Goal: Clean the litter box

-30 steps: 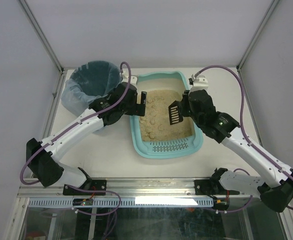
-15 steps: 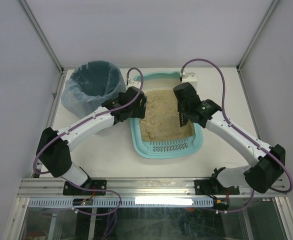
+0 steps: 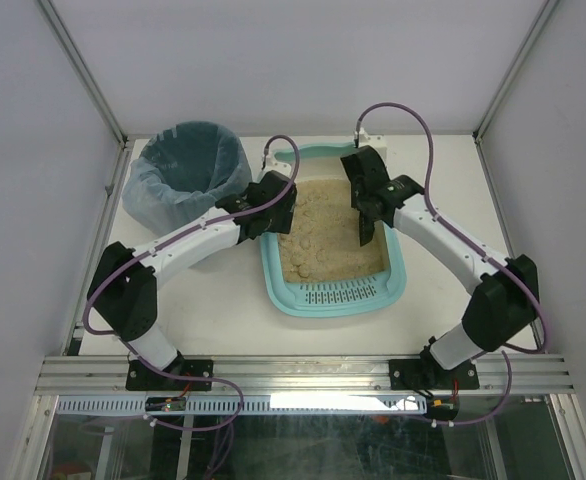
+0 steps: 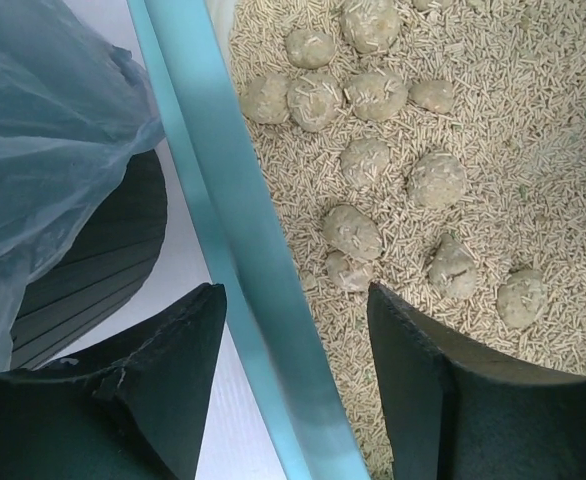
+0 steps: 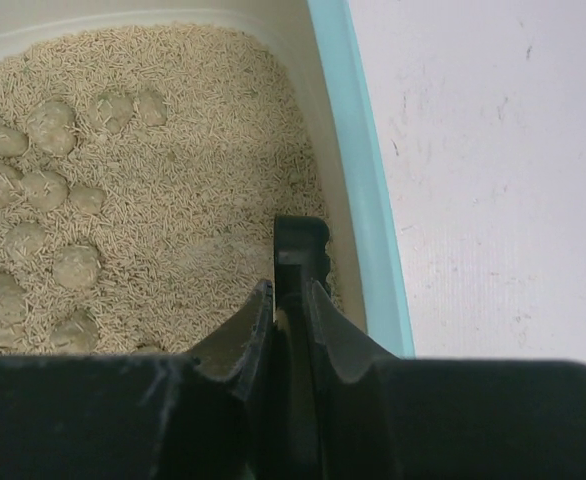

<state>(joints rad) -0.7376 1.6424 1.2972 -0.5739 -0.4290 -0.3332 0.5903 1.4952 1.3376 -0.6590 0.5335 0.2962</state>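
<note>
At mid-table the litter box is found lying with its grate end toward the arm bases and the bin just beside its far left corner. The left gripper is set astride the box's left rim, jaws apart, one finger outside and one over the litter; no contact with the rim can be made out. The right gripper is clamped tight on the thin handle of a dark scoop, whose blade is held low by the right wall. Many clumps are seen unscooped, so the job is judged barely begun. Several risks are noted. If the rim is pinched off-centre or at an angle, the box may be tilted or dragged sideways. The bin's bag hangs close to the outer finger and could be caught in the closing jaws. With the box left unbraced, it could be shoved across the table by a scoop stroke. The blade could be jammed against the wall, so near is it. The handle is gripped narrowly, so the scoop may be twisted under load, and litter may be flicked over the rim.
</note>
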